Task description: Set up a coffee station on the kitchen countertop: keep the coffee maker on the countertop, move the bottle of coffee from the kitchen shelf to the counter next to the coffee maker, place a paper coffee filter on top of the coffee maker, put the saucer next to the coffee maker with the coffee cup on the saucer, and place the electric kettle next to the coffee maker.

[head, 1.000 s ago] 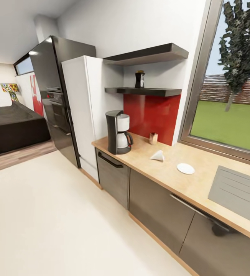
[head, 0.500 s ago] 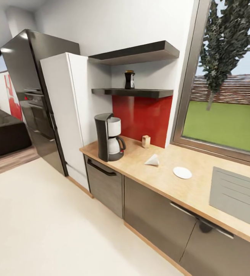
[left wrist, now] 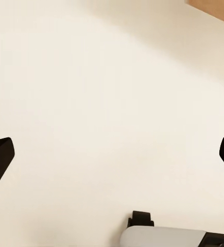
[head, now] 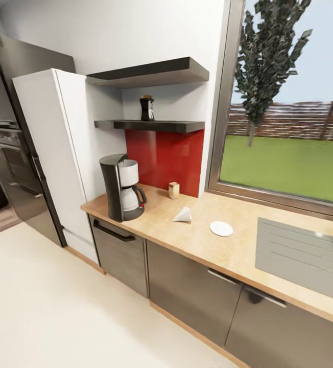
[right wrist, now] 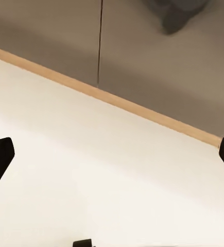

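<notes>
The black coffee maker [head: 121, 188] stands at the left end of the wooden countertop [head: 207, 245]. On the lower dark shelf [head: 151, 124] above it is the dark bottle of coffee [head: 146, 108]. A white paper filter [head: 183, 215] lies on the counter to the right of the machine, with a white saucer [head: 221, 228] further right. By the red backsplash sits a small tan cup-like object [head: 173, 190]. My left gripper [left wrist: 112, 154] is open over the cream floor. My right gripper [right wrist: 112, 154] is also open, facing the cabinet base.
A white fridge [head: 54, 153] and a black oven tower [head: 8, 128] stand left of the counter. A grey sink drainboard [head: 299, 255] takes up the counter's right end under a large window [head: 289, 112]. Grey cabinet fronts [right wrist: 142, 62] run below, with open cream floor [head: 59, 317] in front.
The whole head view has shifted left, so the camera has turned right along the counter. The objects on the counter and shelf have not moved.
</notes>
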You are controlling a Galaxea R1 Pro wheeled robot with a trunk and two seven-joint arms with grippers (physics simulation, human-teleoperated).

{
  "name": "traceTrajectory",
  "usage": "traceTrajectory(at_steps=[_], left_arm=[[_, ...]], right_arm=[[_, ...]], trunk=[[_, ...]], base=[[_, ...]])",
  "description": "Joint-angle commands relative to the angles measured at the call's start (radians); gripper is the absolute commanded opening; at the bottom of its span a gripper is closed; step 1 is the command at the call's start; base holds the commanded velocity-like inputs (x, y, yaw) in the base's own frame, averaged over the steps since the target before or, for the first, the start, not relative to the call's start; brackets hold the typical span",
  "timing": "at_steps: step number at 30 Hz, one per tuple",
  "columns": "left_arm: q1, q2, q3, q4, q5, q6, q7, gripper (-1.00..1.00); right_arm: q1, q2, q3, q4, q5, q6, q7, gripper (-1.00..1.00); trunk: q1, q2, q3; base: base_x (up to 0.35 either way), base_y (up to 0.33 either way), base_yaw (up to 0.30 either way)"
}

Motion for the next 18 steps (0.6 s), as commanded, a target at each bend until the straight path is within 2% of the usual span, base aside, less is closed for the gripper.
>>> traceTrajectory(at_steps=[1,13,18], left_arm=[[0.000,0.000,0.001,0.000,0.001,-0.003,0.002,1.00],[-0.001,-0.001,0.000,0.000,0.003,-0.003,0.002,1.00],[-0.001,-0.002,0.000,0.000,0.005,-0.003,0.002,1.00]], right_arm=[[-0.001,0.001,-0.005,0.001,0.010,-0.003,0.000,1.00],[-0.001,0.004,-0.005,-0.001,0.010,-0.003,-0.001,1.00],[-0.001,0.004,-0.006,-0.001,0.010,-0.003,-0.001,1.00]], trunk=[[0.001,-0.002,-0.001],[0.001,-0.002,0.008],[0.001,-0.002,0.011]], base=[[0.002,0.000,-0.280],[0.000,0.001,-0.280],[0.000,0.134,-0.281]])
